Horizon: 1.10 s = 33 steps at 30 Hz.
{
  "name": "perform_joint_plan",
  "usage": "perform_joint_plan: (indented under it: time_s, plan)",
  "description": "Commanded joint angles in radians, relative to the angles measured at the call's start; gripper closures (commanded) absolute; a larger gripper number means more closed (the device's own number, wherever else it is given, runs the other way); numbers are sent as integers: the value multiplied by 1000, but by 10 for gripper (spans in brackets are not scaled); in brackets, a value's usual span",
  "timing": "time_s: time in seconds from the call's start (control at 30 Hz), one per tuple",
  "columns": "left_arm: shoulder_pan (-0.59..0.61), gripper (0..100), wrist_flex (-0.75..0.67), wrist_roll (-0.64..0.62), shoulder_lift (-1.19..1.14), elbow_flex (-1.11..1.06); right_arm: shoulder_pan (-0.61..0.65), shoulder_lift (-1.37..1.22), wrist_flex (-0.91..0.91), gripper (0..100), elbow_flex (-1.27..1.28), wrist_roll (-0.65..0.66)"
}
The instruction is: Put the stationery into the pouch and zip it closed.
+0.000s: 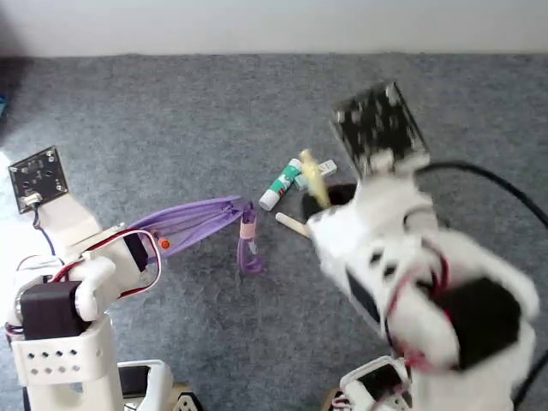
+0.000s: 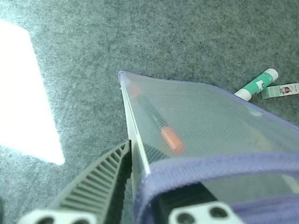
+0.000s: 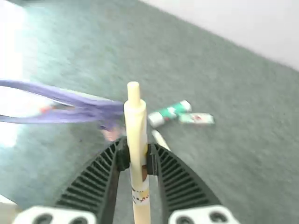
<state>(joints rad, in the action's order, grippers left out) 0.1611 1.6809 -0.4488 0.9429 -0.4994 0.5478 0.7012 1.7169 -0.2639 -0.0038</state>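
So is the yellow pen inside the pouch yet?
Out. The yellow pen is clamped in the right end effector, short of the purple pouch; an orange-tipped pen already lies inside.

Landmark: pouch, standing on edge.
- Its left end is clamped by the left gripper; no passage there.
- At the pouch's free end a purple loop trails onto the carpet, partly blocking the mouth.
- Just beyond the free end, clutter: glue stick, small box, cream stick.
- Above that clutter the right gripper grips a yellow pen. The right arm walls off that side.
- Far side of the pouch: open carpet, wide passage.
- Near side: bare carpet between the arm bases.
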Motion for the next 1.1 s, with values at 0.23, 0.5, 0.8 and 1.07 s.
perform_joint_plan:
  time_s: [0.23,0.5,0.8,1.07]
  plan:
    - [2,987,-14,-11,5,7,209,15,-398,991,74,-252]
    - [3,987,-14,-11,6,7,237,-105,-668,991,114,-252]
    - [5,987,-14,-11,6,7,355,-206,-771,991,114,-206]
    - [9,987,-14,-11,6,7,363,-242,-765,991,164,-203]
